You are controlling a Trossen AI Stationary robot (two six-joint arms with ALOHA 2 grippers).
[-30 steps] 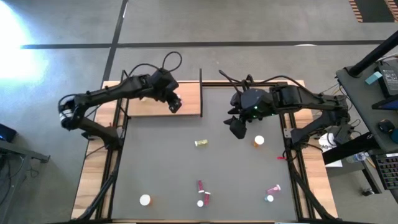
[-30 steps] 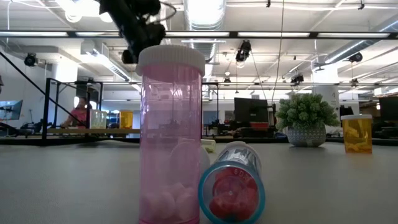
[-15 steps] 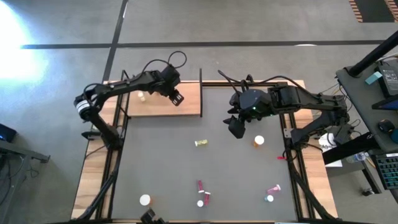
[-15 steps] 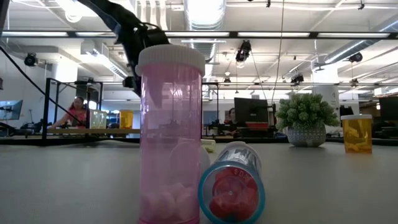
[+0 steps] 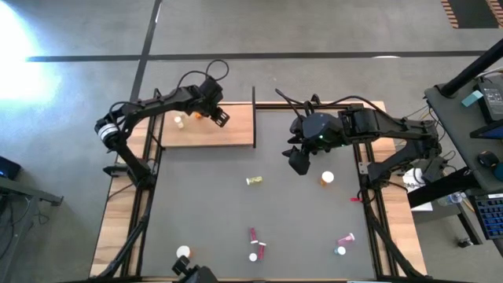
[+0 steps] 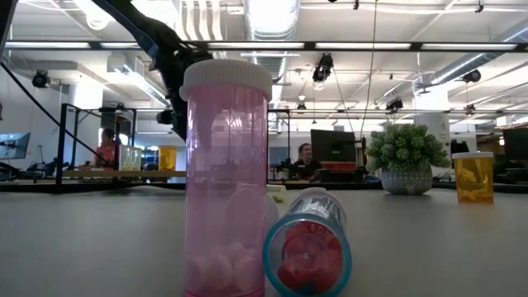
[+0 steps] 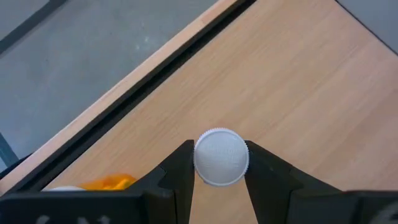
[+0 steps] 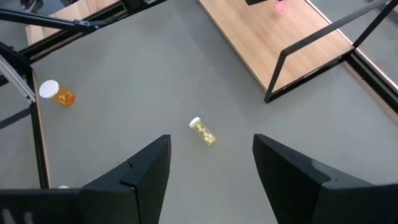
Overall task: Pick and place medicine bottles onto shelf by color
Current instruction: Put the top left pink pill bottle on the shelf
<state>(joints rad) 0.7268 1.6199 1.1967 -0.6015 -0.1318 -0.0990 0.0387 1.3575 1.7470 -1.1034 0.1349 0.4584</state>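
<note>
The light-wood shelf (image 5: 236,135) lies at the mat's far left, with a white bottle (image 5: 179,121) and an orange bottle (image 5: 196,115) standing on it. My left gripper (image 5: 214,115) is over the shelf's far part, shut on a white-capped bottle (image 7: 221,157); the right wrist view shows its body pink (image 8: 280,6). My right gripper (image 5: 301,161) hovers open and empty over the mat's far right. A yellowish bottle (image 5: 254,181) lies on its side on the mat near it, and an orange bottle (image 5: 327,178) stands beside it. My left gripper pinches the bottle between its two fingers (image 7: 179,169), at or just under the white cap's rim (image 7: 200,160). The fingers come from above, pointing down. The bottle is upright below them. Whether its base is on the shelf (image 7: 298,93) cannot be told.
Pink bottles lie and stand near the mat's front edge (image 5: 255,244), (image 5: 343,244), and an orange one stands at the front left (image 5: 183,253). The low view shows a tall pink bottle (image 6: 227,177), a lying one (image 6: 307,252) and a green plant (image 6: 405,157). A black post (image 5: 253,98) stands at the shelf's right end.
My left gripper has gone toward the table's far edge and a little left over the shelf, and down, still shut on the bottle. My right arm has kept still.
</note>
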